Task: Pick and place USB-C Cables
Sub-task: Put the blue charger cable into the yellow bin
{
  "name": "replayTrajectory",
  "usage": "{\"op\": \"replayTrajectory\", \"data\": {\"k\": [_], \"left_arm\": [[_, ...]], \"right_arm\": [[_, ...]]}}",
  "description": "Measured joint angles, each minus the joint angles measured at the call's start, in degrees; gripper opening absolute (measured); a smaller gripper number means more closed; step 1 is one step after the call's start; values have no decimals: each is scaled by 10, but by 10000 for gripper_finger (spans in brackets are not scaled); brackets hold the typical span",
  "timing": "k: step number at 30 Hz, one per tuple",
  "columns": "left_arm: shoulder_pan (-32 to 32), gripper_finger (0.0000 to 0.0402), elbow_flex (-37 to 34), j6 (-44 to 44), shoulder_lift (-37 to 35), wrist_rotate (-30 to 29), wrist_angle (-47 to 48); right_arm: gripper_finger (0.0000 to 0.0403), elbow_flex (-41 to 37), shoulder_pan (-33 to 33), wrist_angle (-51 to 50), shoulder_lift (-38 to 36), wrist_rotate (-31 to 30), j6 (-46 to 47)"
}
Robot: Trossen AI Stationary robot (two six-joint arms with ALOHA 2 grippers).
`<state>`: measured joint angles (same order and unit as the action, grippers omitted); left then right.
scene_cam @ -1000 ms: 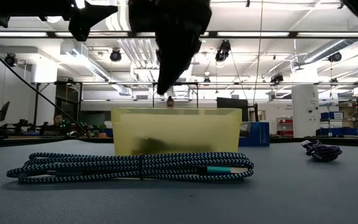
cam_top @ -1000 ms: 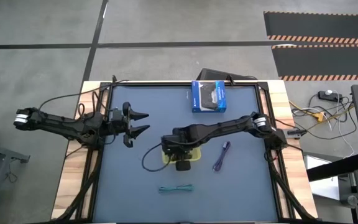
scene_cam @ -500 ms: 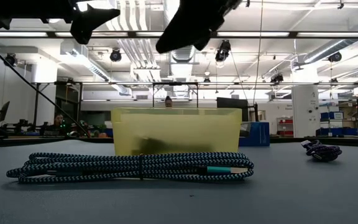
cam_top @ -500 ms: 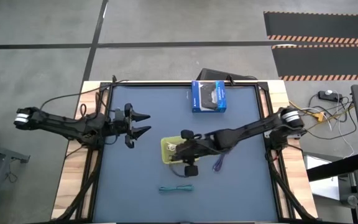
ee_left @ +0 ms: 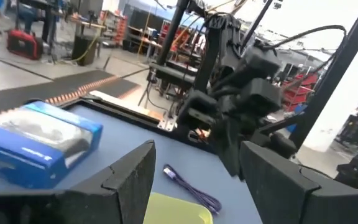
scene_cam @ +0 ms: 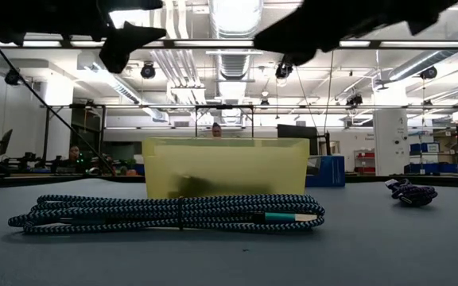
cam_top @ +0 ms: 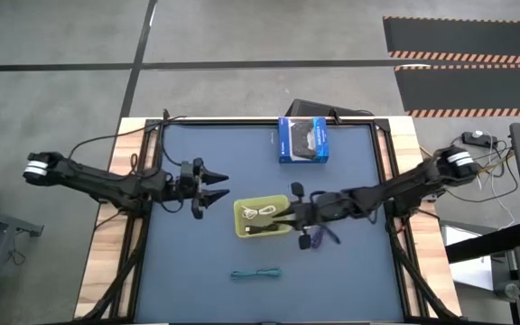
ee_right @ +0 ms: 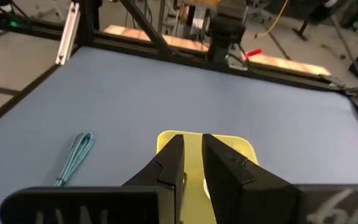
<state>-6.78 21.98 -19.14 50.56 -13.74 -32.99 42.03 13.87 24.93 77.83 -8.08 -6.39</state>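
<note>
A yellow bin [cam_top: 242, 219] sits mid-table with the white cable [cam_top: 260, 212] and the black cable [cam_top: 258, 228] lying inside it. The teal cable [cam_top: 255, 273] lies on the mat nearer the near edge; it is also the closest thing in the low view [scene_cam: 165, 213]. The purple cable [cam_top: 321, 237] lies right of the bin, partly under my right arm. My right gripper [ee_right: 193, 152] hovers at the bin's right rim, its fingers a narrow gap apart and holding nothing. My left gripper [cam_top: 217, 185] hovers open, left of the bin.
A blue-and-black retail box [cam_top: 302, 140] lies near the far edge. A black frame [cam_top: 388, 181] borders the mat. Bare mat lies left of the teal cable and between the box and the bin. People and shelving [scene_cam: 74, 155] show in the room beyond.
My right gripper has drawn back from above the bin toward the table's right and tipped from pointing down to nearly level. The black cable still lies inside the bin. My left gripper has moved slightly toward the bin.
</note>
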Motion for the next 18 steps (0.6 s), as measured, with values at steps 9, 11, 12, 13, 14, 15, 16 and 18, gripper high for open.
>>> {"op": "replayTrajectory", "data": {"k": [9,11,12,13,14,15,16,18], "left_arm": [[-28,219,56,-31,95,0,-26],[-38,219,76,-32,117,0,-26],[-43,219,85,-32,128,0,-26],[-49,219,95,-32,138,0,-26],[-54,219,106,-32,149,0,-25],[-59,219,116,-32,160,0,-24],[-64,219,127,-32,170,0,-20],[-73,219,144,-32,190,0,-20]], "right_arm": [[47,-123,0,97,-110,1,-22],[47,-145,0,116,-130,1,-24],[47,-154,0,123,-140,1,-25],[47,-163,0,128,-149,1,-25],[47,-170,0,136,-159,1,-25],[47,-176,0,139,-169,1,-26],[47,-181,0,140,-177,1,-27],[47,-191,0,139,-197,1,-31]]}}
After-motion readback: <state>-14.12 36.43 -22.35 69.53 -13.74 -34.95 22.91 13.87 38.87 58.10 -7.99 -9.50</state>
